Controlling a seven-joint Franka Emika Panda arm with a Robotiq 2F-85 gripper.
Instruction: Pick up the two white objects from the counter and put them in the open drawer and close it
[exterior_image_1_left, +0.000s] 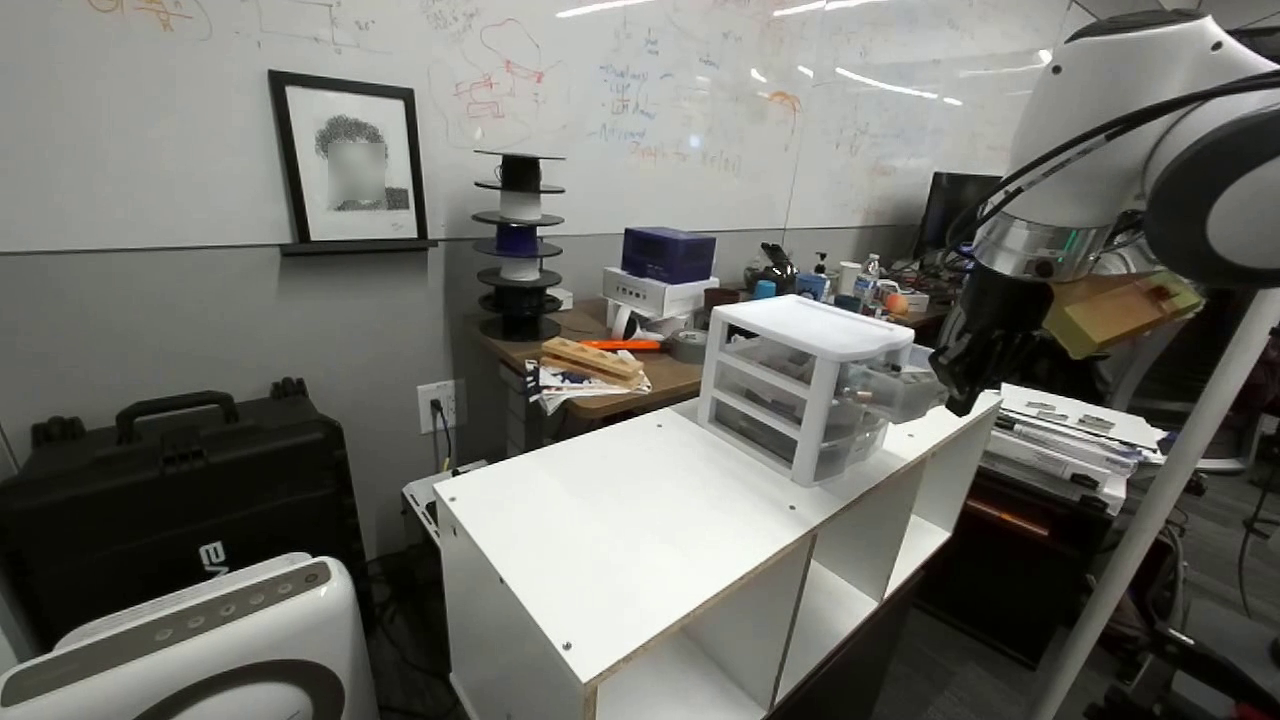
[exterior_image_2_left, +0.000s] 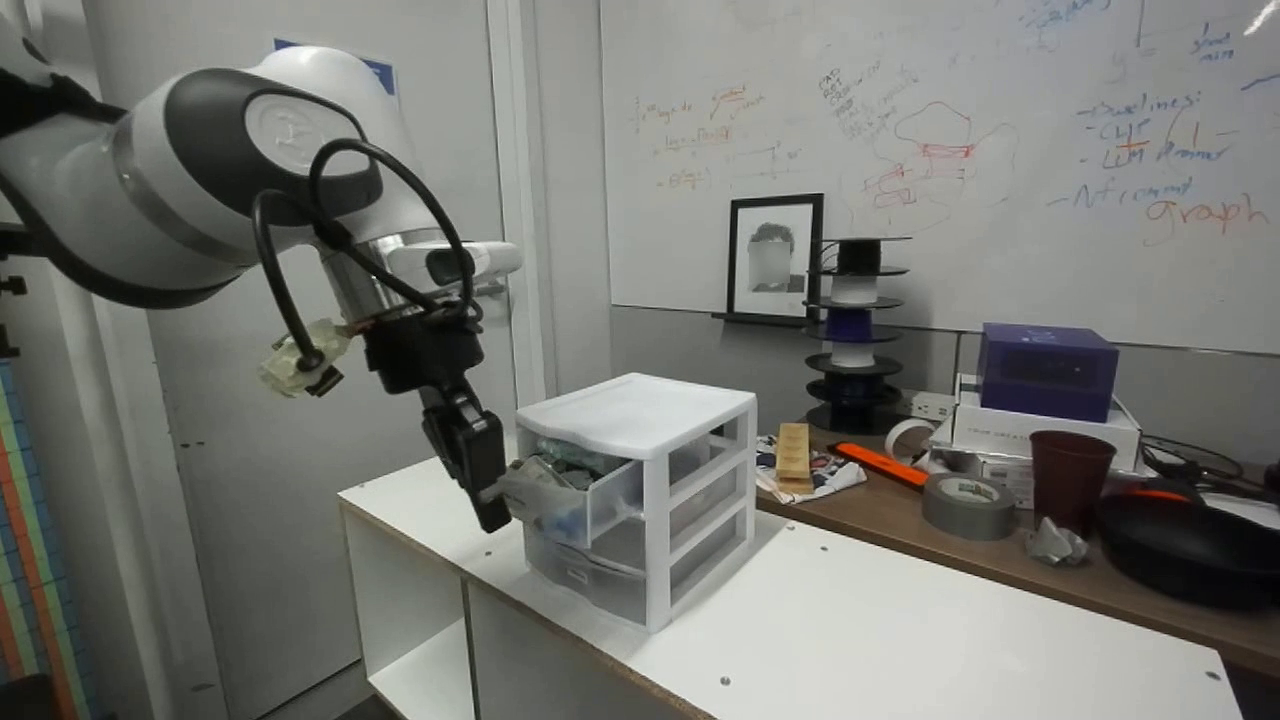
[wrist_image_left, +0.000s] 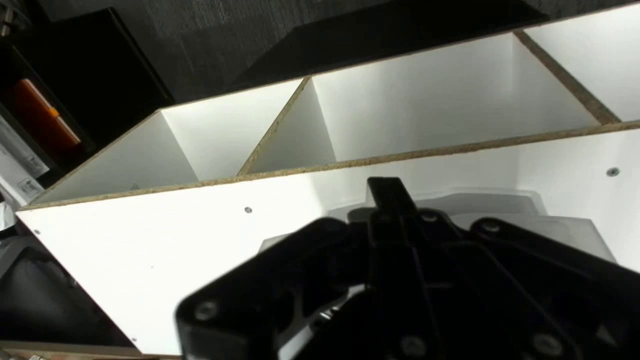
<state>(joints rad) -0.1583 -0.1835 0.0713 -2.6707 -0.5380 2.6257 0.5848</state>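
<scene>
The black two-fingered claw (exterior_image_2_left: 490, 505) is pressed together — wrist view has the tips meeting — and it's right by the front of the shallow translucent plastic drawer (exterior_image_2_left: 556, 512), can't tell if they touch. That drawer's the top one, sticking partway out of the boxy white plastic drawer unit (exterior_image_2_left: 656, 525) on the long flat-topped white counter (exterior_image_1_left: 610, 520). Some greyish stuff (exterior_image_2_left: 568, 468) shows inside the drawer — too murky to say what.

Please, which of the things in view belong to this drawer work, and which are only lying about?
For the job: gripper, open drawer, white drawer unit, counter. I cannot make out the two white objects.
Only lying about: grey tape roll, dark red cup, purple box, black case.
</scene>
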